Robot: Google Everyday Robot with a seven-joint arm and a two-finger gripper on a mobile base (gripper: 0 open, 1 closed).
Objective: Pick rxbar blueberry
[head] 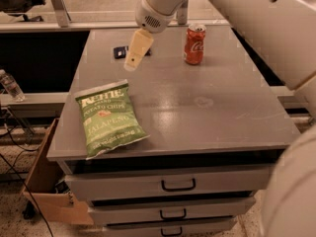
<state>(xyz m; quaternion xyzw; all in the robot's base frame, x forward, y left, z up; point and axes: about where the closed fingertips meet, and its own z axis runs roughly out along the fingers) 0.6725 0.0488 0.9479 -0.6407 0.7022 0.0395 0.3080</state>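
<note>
At the upper left of the frame, the rxbar blueberry (119, 52) lies flat near the far edge of the table (222, 88), partly hidden by the gripper (132, 60) hanging above it. I cannot tell whether that gripper is spread or closed. A clean pick likely means centring across the bar's narrow width and descending straight, clear of the Coca-Cola can (194, 44).

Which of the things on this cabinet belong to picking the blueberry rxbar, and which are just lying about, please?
For the job:
- rxbar blueberry, dark wrapper at the back left of the top, partly hidden by the gripper
- gripper, hanging just in front of the bar

Lying about:
- green Kettle chip bag, front left
- Coca-Cola can, upright at the back
- cardboard box, on the floor
</note>
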